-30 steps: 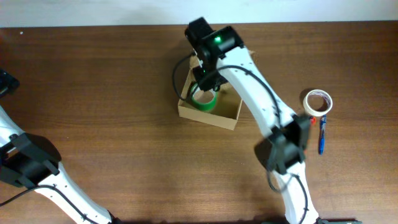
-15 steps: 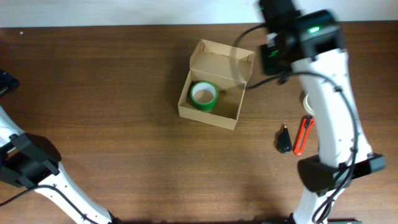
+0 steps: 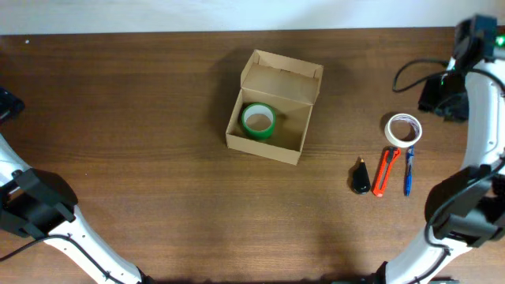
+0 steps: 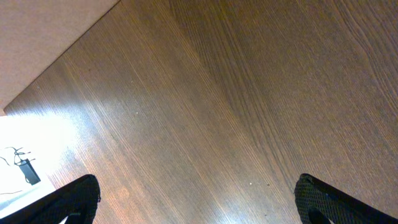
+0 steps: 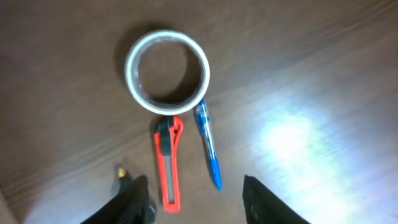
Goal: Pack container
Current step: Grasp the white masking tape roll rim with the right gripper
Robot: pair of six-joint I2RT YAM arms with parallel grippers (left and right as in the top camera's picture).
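Observation:
The tan cardboard container (image 3: 261,147) stands open at the table's middle, its flap lid (image 3: 281,76) raised at the far side. A green tape roll (image 3: 257,130) lies flat inside it at the left. My right gripper (image 5: 199,205) is open and empty, hovering above a whitish tape roll (image 5: 203,71), a red utility knife (image 5: 168,165) and a blue pen (image 5: 207,146). In the overhead view it (image 3: 444,95) is at the far right, just beyond that tape roll (image 3: 390,130). My left gripper (image 4: 199,205) is open and empty over bare wood.
The red knife (image 3: 385,171), the blue pen (image 3: 409,170) and a small black object (image 3: 360,177) lie side by side right of the container. The black object also shows in the right wrist view (image 5: 121,177). The left arm (image 3: 35,209) is at the table's left edge.
My right arm has swung from over the container to the far right, leaving the green tape roll inside. It now hangs above the whitish tape roll. The left arm has not moved.

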